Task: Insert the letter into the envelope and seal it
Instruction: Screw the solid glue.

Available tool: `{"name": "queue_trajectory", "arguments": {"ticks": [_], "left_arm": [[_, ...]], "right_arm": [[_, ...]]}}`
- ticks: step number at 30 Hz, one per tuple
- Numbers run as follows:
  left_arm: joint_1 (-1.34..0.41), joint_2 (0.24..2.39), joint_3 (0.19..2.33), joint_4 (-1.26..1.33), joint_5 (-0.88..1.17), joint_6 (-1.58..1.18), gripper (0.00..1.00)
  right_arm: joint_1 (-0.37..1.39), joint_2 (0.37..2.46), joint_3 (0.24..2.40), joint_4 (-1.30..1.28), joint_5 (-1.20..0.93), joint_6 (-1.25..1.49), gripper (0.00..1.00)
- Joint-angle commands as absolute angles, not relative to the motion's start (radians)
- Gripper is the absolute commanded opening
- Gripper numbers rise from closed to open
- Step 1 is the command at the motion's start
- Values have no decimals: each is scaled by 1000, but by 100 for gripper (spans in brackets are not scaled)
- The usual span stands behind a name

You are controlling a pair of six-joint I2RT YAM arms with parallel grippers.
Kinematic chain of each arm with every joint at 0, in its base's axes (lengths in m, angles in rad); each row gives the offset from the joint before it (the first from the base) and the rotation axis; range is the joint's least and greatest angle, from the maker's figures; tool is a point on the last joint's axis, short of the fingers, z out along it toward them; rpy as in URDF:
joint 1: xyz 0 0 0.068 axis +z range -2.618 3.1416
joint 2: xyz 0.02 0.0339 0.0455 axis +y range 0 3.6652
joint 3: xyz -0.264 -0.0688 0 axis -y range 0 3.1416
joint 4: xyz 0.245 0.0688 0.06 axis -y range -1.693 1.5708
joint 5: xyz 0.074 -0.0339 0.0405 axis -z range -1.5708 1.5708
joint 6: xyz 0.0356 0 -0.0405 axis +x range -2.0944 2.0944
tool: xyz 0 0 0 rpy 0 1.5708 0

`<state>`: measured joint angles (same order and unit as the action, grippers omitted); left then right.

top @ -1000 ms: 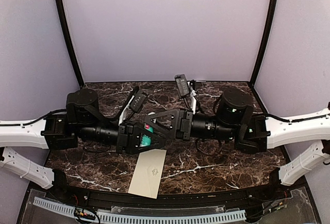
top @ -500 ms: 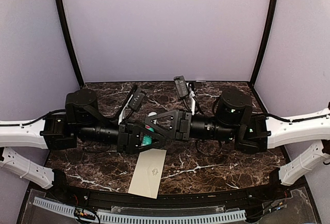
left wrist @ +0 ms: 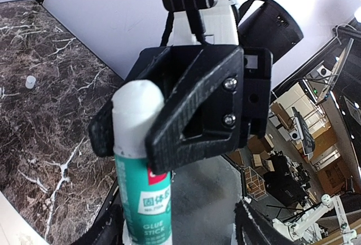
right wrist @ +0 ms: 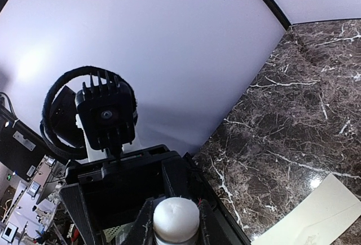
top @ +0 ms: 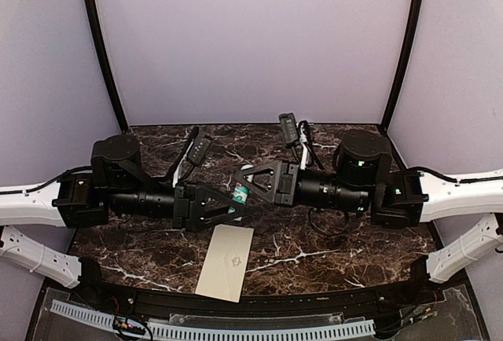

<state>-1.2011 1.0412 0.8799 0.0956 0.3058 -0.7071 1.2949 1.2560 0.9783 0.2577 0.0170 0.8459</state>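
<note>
The glue stick (left wrist: 141, 200) carries the only readable print. In the left wrist view, white capitals on its green label read "GLUE" and, below that, "STICK", stacked in 2 lines. Above them runs a line of 3 green Chinese characters on a white panel. Higher still is a red mark, partly hidden and not legible. From the top camera the same label shows only as green and red patches. The envelope (top: 228, 262) bears a small faint emblem with no legible lettering.
</note>
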Motion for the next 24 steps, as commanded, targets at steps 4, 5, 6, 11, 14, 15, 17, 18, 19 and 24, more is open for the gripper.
{"name": "queue_trajectory", "arguments": {"ticks": [4, 5, 6, 11, 14, 15, 17, 18, 19, 24], "left_arm": [[-1206, 1075, 886, 34, 281, -713, 59], [-1206, 1078, 889, 34, 281, -714, 56], [-1206, 1084, 890, 35, 282, -714, 53], [-1206, 1091, 890, 47, 283, -717, 33], [-1206, 1086, 885, 49, 273, -718, 23], [-1206, 1085, 884, 50, 271, -719, 21], [-1206, 1082, 880, 52, 271, -721, 14], [-1206, 1081, 876, 54, 276, -721, 9], [-1206, 1080, 874, 58, 280, -722, 6], [-1206, 1075, 856, 107, 336, -726, 0]], "right_arm": [[1289, 1231, 1002, 269, 34, 860, 9], [1287, 1231, 1002, 270, 31, 860, 9], [1286, 1232, 1001, 271, 29, 861, 9], [1287, 1233, 1002, 272, 25, 859, 9], [1285, 1234, 1002, 271, 19, 859, 9], [1283, 1234, 1000, 271, 16, 860, 9], [1280, 1234, 995, 277, 7, 862, 8], [1275, 1234, 991, 283, 5, 864, 8], [1269, 1232, 985, 295, -17, 866, 8], [1237, 1221, 946, 417, -175, 858, 5]]}}
